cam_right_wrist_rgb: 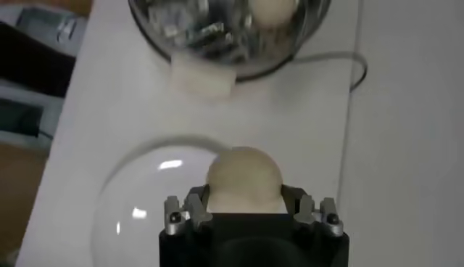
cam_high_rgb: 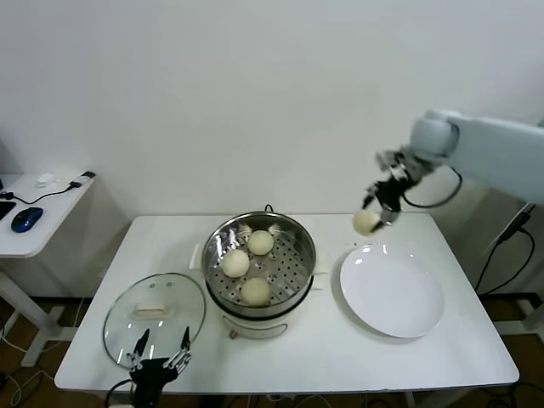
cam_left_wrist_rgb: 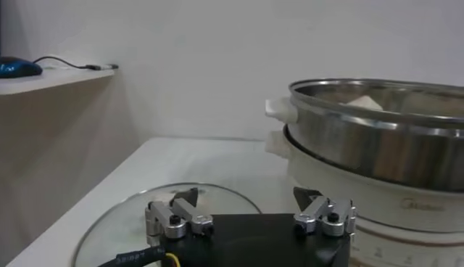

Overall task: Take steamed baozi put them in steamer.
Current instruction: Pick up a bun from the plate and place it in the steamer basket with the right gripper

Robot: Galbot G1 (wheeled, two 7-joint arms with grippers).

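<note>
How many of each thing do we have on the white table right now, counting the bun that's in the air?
Buns: 4, three in the steamer and one held by the right tool above the plate
Steamer: 1
Glass lid: 1
White plate: 1
Total: 7

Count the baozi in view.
4: three baozi in the steamer, one in the right gripper above the plate.
</note>
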